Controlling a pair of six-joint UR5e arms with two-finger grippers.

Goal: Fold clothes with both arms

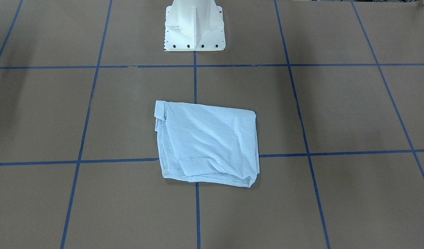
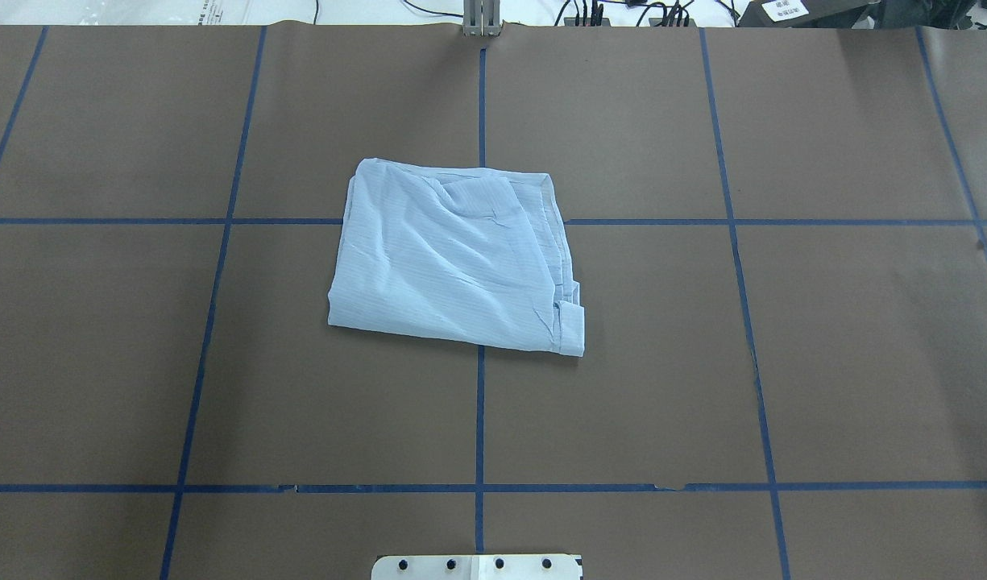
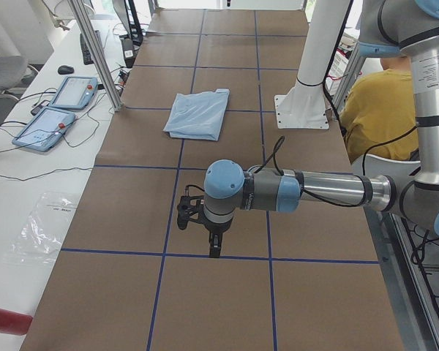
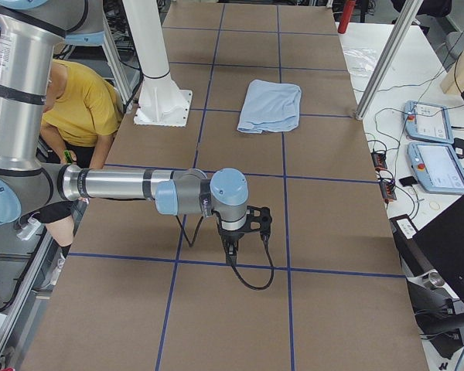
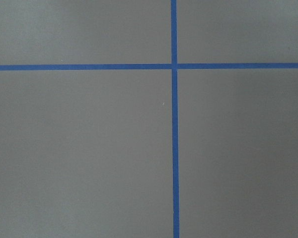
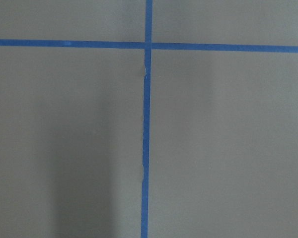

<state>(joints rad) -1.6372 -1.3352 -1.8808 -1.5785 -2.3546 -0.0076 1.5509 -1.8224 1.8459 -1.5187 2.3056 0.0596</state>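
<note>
The pale-blue shirt (image 1: 208,141) lies folded into a rough rectangle at the middle of the brown table, its cuff at one corner (image 2: 453,254). Neither arm is touching it. In the exterior left view my left arm reaches over the near end of the table, and the left gripper (image 3: 214,245) points down, far from the shirt (image 3: 197,113). In the exterior right view the right gripper (image 4: 230,251) also hangs low over the table, well short of the shirt (image 4: 271,106). I cannot tell whether either gripper is open or shut. Both wrist views show only brown table and blue tape lines.
The white pedestal base (image 1: 194,27) stands at the robot's side of the table. A person in a yellow top (image 3: 377,102) sits behind it. Two tablets (image 3: 58,110) and cables lie on the white side bench, with a plastic bag (image 3: 40,227).
</note>
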